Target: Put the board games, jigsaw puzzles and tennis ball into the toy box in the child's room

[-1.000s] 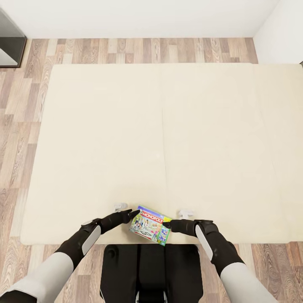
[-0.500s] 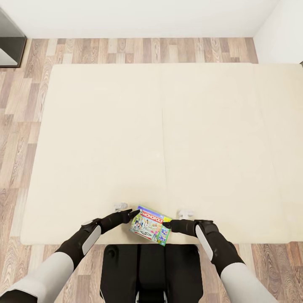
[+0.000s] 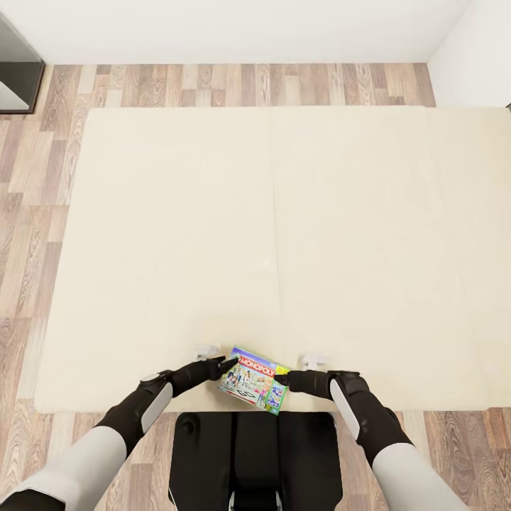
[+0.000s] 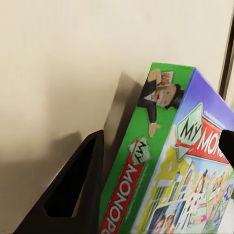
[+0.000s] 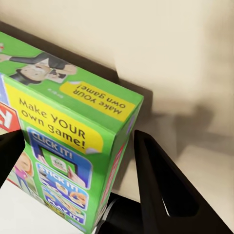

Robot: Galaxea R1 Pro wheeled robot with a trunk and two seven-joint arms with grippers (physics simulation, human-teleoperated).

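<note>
A white-green Monopoly board game (image 3: 253, 380) lies tilted at the near edge of the beige bed (image 3: 270, 234). My right gripper (image 3: 282, 380) is shut on the box's green end; in the right wrist view its fingers (image 5: 158, 190) stand on either side of the board game (image 5: 68, 141). At the opposite end my left gripper (image 3: 228, 364) is open. In the left wrist view one black finger (image 4: 73, 192) lies against the green side of the board game (image 4: 170, 180), and the other finger pokes in at the frame's edge over the printed face.
Wood-plank floor (image 3: 28, 234) runs along the bed's left side and far end. A dark cabinet (image 3: 15, 74) stands at the far left, with white walls (image 3: 241, 28) behind. My black base (image 3: 255, 454) sits against the bed's near edge.
My left gripper has crept slightly to the right, closer to the box. The right arm and the box have stayed put.
</note>
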